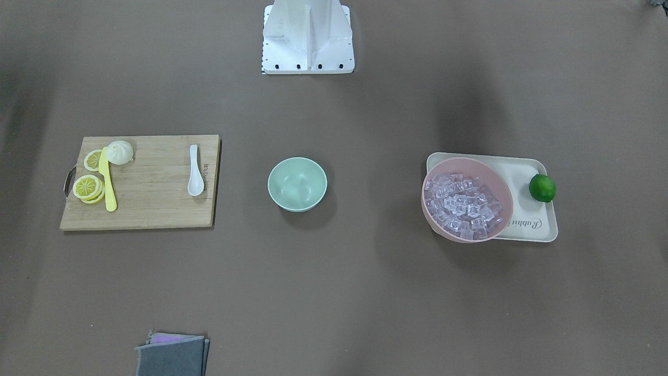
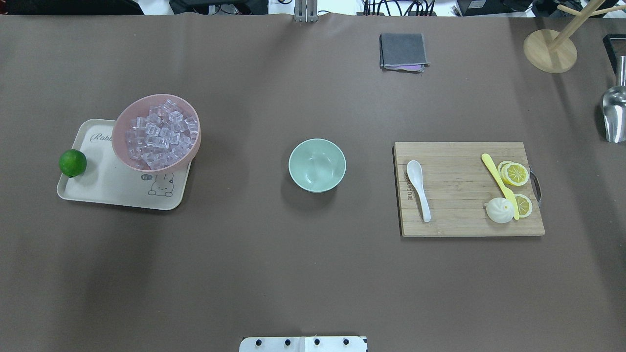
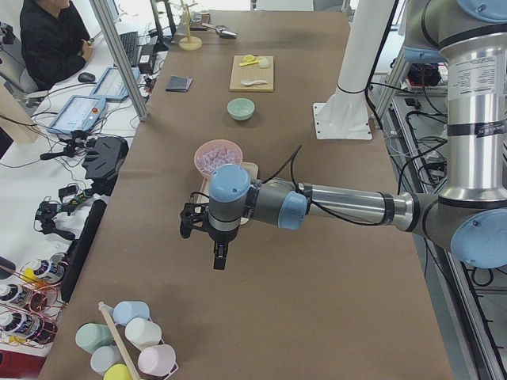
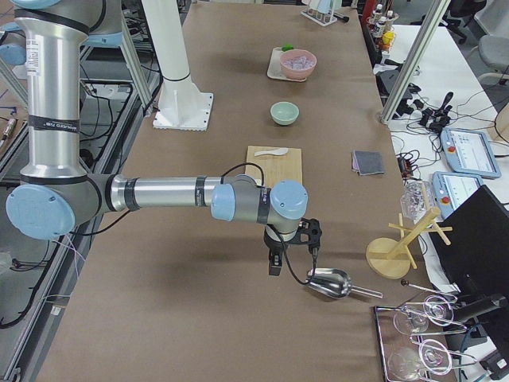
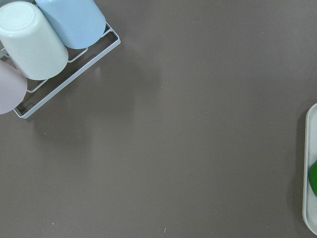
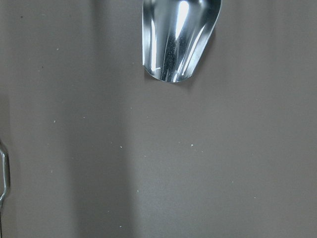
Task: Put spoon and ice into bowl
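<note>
The white spoon (image 2: 419, 188) lies on the left part of a wooden cutting board (image 2: 459, 220), also shown in the front view (image 1: 195, 172). The mint-green bowl (image 2: 317, 165) stands empty at the table's middle (image 1: 297, 184). Several clear ice cubes (image 2: 159, 134) fill a pink bowl (image 2: 119, 128) on a cream tray. My left gripper (image 3: 219, 255) shows only in the left side view, hanging over bare table beyond the tray; I cannot tell whether it is open or closed. My right gripper (image 4: 275, 263) shows only in the right side view, beside a metal scoop; I cannot tell whether it is open or closed.
The board also holds a yellow knife (image 2: 500, 184), lemon slices (image 2: 516, 173) and a white bun (image 2: 500, 210). A lime (image 2: 72, 163) sits on the tray (image 2: 112, 193). A grey cloth (image 2: 403, 51), metal scoop (image 2: 614, 115), wooden stand (image 2: 549, 50) and cup rack (image 5: 34, 44) lie around.
</note>
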